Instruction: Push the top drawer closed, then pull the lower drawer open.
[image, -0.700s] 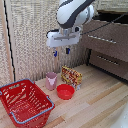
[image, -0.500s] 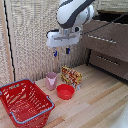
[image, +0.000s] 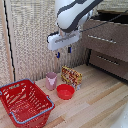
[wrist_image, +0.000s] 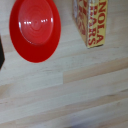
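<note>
Claw empty, fingers fully spread, hovering above round red plastic bowl. Grey-brown wooden top drawer at exterior view's right, ajar. First step pending: travel over, push front shut.

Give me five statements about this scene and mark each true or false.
1. The top drawer stands pulled out of the cabinet. True.
2. The gripper grips the top drawer's handle. False: it hangs in the air above the granola bar box, apart from the cabinet.
3. A red bowl sits on the wooden floor beside the box. True.
4. The pink cup lies inside the red basket. False: it stands upright on the floor beside the basket.
5. The wrist view shows a drawer handle. False: it shows the bowl and box on the floor.
</note>
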